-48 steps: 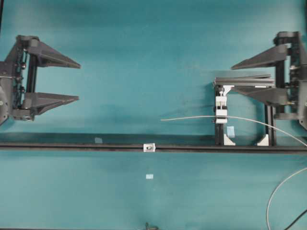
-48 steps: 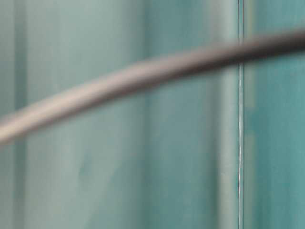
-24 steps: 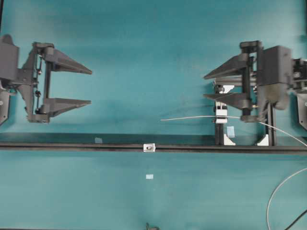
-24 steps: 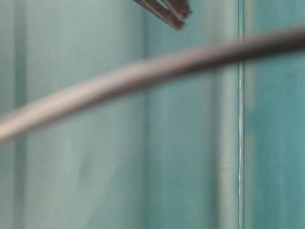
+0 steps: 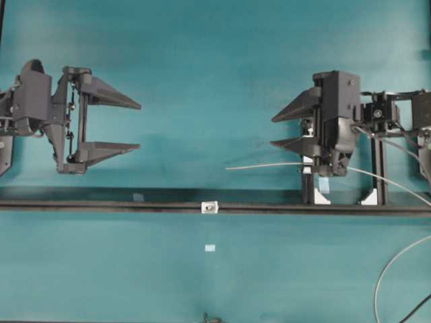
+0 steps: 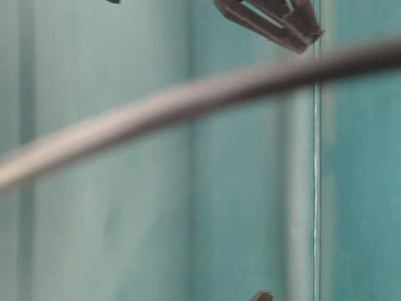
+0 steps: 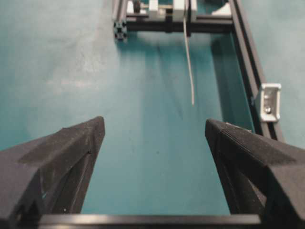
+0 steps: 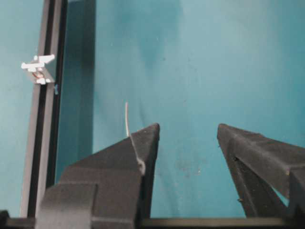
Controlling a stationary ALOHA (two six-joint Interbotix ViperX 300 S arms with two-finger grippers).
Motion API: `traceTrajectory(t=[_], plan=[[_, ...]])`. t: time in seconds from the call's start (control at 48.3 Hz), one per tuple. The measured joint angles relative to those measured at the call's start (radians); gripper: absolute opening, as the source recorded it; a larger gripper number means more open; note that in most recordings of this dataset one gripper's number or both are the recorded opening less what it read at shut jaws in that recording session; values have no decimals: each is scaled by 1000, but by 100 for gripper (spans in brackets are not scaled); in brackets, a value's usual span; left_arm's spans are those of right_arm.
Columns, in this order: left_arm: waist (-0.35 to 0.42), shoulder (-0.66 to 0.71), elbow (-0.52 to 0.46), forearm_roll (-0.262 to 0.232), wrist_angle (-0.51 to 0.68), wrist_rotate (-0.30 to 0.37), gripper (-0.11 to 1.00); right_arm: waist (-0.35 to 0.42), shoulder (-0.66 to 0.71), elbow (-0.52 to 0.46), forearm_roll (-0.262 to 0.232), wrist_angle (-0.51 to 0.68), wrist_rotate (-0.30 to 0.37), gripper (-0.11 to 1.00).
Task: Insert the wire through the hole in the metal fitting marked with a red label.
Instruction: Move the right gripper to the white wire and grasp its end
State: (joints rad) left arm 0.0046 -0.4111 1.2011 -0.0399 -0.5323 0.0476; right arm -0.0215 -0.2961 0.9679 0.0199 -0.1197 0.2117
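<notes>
Cable ends lie nearest, at the near right corner of the overhead view: a black cable and a pale loop of the wire curling in from the right edge. A small dark object sits at the near edge in the middle, with a pale tape scrap on the teal table just beyond it.

Farther in, a long black rail crosses the whole table left to right. The metal fitting sits on it near the middle, its dark hole barely visible. It is well apart from both my claws.

Beyond the rail on the right stands a black frame carrying a white clamp block. The wire passes through that block and its free end pokes out leftward over bare table, short of the fitting.

My right gripper hovers over the frame and clamp, jaws apart and holding nothing; in its own view the wire tip shows just past my lower finger. My left gripper is at the far left, jaws spread wide and empty, with open teal table between the two claws.
</notes>
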Motion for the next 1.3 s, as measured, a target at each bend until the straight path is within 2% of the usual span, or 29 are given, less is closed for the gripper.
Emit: traceTrajectory(t=[0.745,1.305], plan=[[0,8,23,0,0,0,83,69,135,-21,0,-97,8,64],[0,8,34,0,-2,0,83,91,241,-60,0,-66,52,64]])
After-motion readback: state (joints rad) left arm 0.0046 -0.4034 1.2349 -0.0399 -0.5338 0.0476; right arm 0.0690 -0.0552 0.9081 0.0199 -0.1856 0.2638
